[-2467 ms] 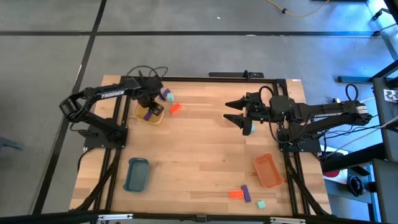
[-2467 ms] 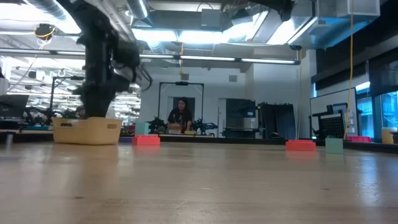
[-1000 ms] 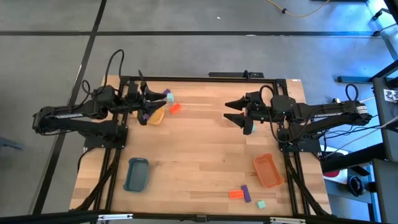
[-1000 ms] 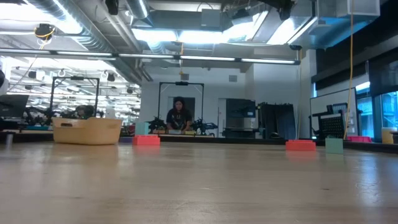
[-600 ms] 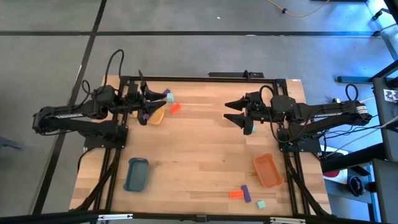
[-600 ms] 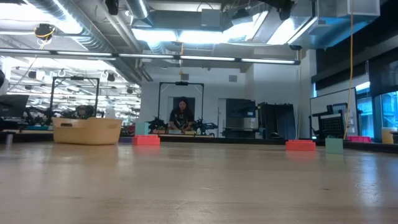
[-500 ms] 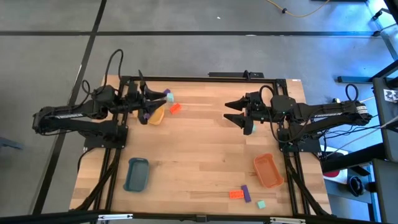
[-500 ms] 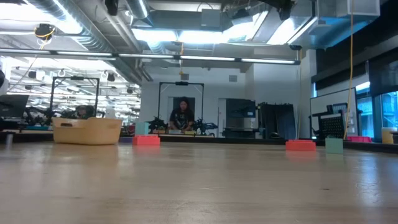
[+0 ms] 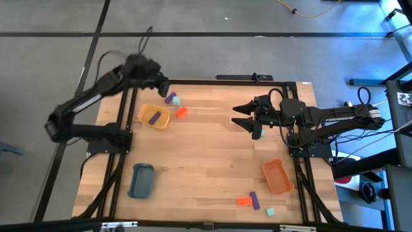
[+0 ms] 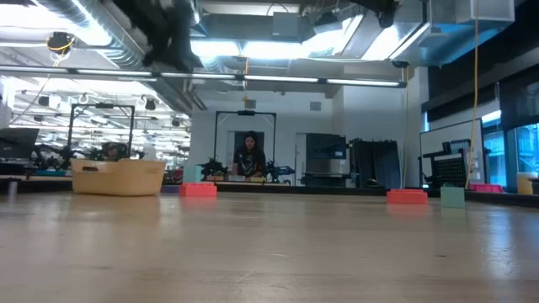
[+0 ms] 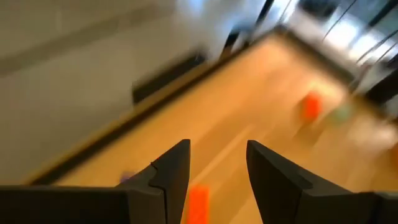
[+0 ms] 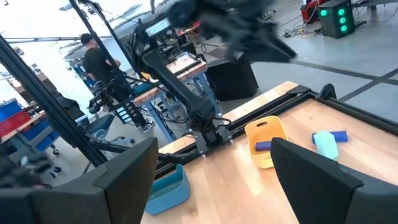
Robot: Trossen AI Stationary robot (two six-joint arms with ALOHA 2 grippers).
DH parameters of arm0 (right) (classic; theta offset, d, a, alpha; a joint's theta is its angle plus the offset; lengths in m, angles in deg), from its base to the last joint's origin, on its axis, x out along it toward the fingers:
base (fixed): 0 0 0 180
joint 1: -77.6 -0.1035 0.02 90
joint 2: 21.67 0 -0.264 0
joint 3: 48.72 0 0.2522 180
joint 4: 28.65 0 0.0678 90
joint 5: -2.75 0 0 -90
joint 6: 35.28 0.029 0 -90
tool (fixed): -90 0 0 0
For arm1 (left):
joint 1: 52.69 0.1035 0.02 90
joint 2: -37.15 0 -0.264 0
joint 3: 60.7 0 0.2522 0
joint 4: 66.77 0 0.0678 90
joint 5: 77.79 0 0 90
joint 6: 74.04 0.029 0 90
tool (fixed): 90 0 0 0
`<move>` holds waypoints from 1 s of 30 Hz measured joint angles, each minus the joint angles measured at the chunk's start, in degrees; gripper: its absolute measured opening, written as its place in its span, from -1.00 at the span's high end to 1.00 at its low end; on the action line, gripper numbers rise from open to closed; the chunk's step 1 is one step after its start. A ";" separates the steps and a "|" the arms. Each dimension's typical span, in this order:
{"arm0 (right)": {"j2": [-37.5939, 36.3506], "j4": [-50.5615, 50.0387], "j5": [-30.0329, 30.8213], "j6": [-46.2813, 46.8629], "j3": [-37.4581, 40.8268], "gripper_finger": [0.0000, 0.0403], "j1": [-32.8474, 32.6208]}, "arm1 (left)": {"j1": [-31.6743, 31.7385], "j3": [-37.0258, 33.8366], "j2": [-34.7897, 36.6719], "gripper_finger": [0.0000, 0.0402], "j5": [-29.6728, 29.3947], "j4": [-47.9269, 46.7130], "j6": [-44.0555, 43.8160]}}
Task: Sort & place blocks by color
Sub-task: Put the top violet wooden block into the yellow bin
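My left gripper point(image 9: 161, 84) hangs open above the table's far left corner, nothing between its fingers point(image 11: 217, 165). Below it lie a purple block point(image 9: 170, 98), a teal block point(image 9: 176, 102) and an orange-red block point(image 9: 181, 111), flat on the wood. Another purple block point(image 9: 154, 118) lies in the yellow tray point(image 9: 145, 111). My right gripper point(image 9: 241, 116) stands open and level over the table's far right part, empty in its wrist view point(image 12: 214, 180). A teal block point(image 9: 257, 133) lies on the table beneath it. An orange-red point(image 9: 244, 200), a purple point(image 9: 255, 200) and a teal block point(image 9: 270, 211) lie near the front edge.
A blue tray point(image 9: 141, 180) stands at the near left and an orange tray point(image 9: 278, 176) at the near right. The black frame rail point(image 9: 254, 78) runs along the far edge. Bare wood lies in the table's middle. A person point(image 10: 249, 156) shows in the room behind.
My left gripper rose from over the yellow tray and drew back level, then in the last half second swung up and toward the table's far edge, tipping nose-down. The yellow tray with its purple block now shows uncovered. The right arm has kept still.
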 joint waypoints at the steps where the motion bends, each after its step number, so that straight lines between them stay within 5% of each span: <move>1: 0.00 -0.27 0.00 0.09 0.00 -0.56 0.02 | 2.44 1.04 -3.08 0.26 2.18 -2.64 1.12; 6: 0.00 -1.15 0.04 0.52 0.00 -0.56 0.00 | 9.46 2.58 -16.97 0.20 4.67 -12.51 6.12; 14: 0.00 -1.26 0.07 1.35 0.00 -0.56 0.00 | 9.29 2.99 -31.90 -0.07 3.82 -13.49 11.01; 30: 0.00 -1.55 0.77 1.30 0.00 -0.56 0.01 | 8.92 3.70 -40.26 -0.21 -0.84 -9.71 20.83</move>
